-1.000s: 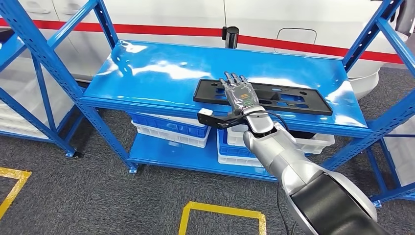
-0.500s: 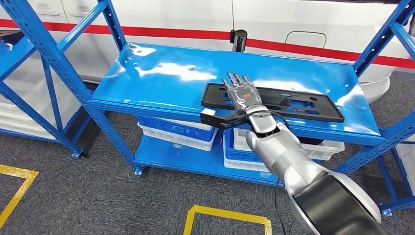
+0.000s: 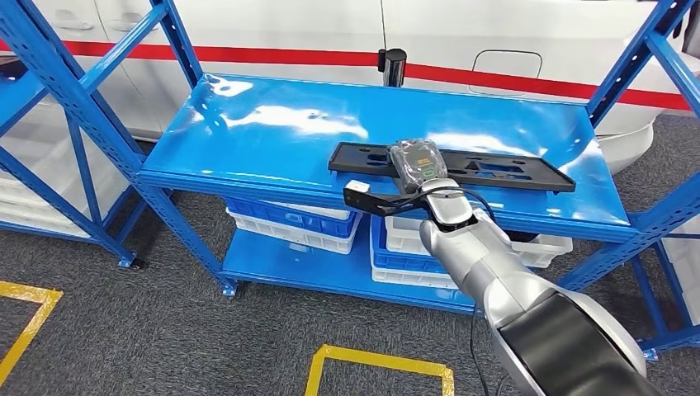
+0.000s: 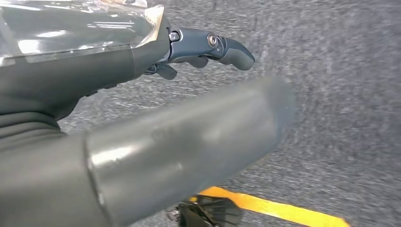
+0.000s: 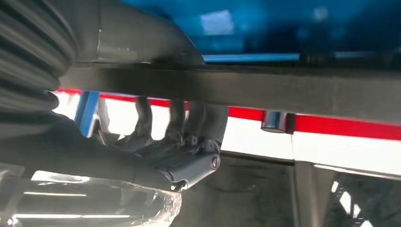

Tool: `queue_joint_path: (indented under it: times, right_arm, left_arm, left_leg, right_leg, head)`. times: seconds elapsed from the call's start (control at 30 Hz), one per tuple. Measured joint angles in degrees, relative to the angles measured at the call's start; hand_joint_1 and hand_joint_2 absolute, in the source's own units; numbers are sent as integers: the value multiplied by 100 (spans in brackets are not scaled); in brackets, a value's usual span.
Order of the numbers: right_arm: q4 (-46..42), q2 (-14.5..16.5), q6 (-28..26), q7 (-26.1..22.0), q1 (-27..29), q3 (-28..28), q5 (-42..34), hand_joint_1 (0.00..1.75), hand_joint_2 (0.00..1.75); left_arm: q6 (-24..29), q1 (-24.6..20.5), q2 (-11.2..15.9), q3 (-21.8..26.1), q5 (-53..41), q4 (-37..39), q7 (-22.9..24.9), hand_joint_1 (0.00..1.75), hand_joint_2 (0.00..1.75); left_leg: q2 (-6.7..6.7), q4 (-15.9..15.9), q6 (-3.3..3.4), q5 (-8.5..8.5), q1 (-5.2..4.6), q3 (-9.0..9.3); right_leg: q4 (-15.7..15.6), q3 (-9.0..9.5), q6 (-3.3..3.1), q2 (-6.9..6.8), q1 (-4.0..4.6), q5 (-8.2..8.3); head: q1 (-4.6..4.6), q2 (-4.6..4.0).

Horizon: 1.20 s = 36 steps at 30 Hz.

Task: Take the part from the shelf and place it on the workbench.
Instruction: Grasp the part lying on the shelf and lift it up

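I see the blue shelf (image 3: pixel 272 124) spanning most of my head view, its glossy top board throwing back the light, with white and blue crates (image 3: pixel 293 221) on the lower level and grey carpet with yellow floor tape (image 3: pixel 376 363) below; the long black part (image 3: pixel 503 172) lies tilted on the top board near its front edge; my right hand (image 3: pixel 418 160) rests on the part's left half with fingers curled down over it, closed on the part as the right wrist view confirms; my left hand (image 4: pixel 208 47) hangs over the carpet, fingers bent, holding nothing.
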Motion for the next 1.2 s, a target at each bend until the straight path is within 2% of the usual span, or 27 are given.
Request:
queue_joint_path:
  times: [0.07,0.4,0.47,0.6,0.77,0.87,1.0,1.07,1.13,1.2]
  right_arm:
    - [0,-48,-90,-84,0,-59,-27,168,175]
    - [-14,-112,-233,-263,-1,-146,-67,170,175]
    - [-75,-140,-338,-496,-31,-242,-159,168,175]
    - [-523,-172,-536,-1440,-343,-612,-737,170,175]
    - [-882,-195,-684,-1664,-472,-745,-877,171,175]
    - [-1276,-285,-689,-1725,-496,-790,-999,171,175]
    - [-1943,-500,-582,-1668,-479,-803,-1199,171,175]
    - [-2235,-608,-575,-1650,-431,-804,-1273,171,175]
    - [-2451,-711,-577,-1625,-356,-803,-1306,171,175]
    - [-2605,-823,-591,-1594,-281,-799,-1307,171,175]
  left_arm:
    - [-11,0,-3,14,-7,0,-154,0,175]
    - [-86,1,-2,50,-6,0,-428,0,175]
    - [-98,1,-2,57,-31,0,-610,0,175]
    - [-104,1,-2,126,-9,0,-717,0,175]
    - [-98,3,-2,157,4,0,-724,0,175]
    - [-103,2,-2,203,35,0,-562,0,175]
    - [-14,1,-8,271,33,0,-38,0,175]
    - [121,-1,-10,284,-74,0,218,0,175]
    - [214,-6,-20,265,-218,0,399,0,175]
    - [245,-18,-42,226,-324,0,519,0,175]
  left_leg:
    - [0,-1,-4,1,-2,3]
    - [0,1,-7,2,-17,5]
    - [0,2,-6,3,-28,6]
    - [0,5,-5,3,-37,4]
    - [0,5,-5,3,-37,3]
    - [0,5,-5,3,-37,4]
    - [0,6,-4,2,-39,3]
    - [1,13,41,2,-52,2]
    - [20,-124,151,96,-34,79]
    - [50,-299,247,219,2,159]
  right_leg:
    - [0,4,0,0,-1,1]
    - [0,8,1,0,-13,3]
    - [0,9,2,-1,-25,3]
    - [0,8,4,-1,-36,4]
    - [0,7,4,-1,-36,4]
    - [0,6,4,-1,-36,4]
    - [-1,7,4,-2,-38,4]
    - [-36,21,47,0,-70,31]
    - [-64,28,102,1,-78,36]
    - [226,-107,90,0,-67,-148]
  head:
    - [2,0]
    - [1,0]
    - [1,0]
    - [1,0]
    - [1,0]
    - [1,0]
    - [2,0]
    - [-2,0]
    - [-4,0]
    - [5,0]
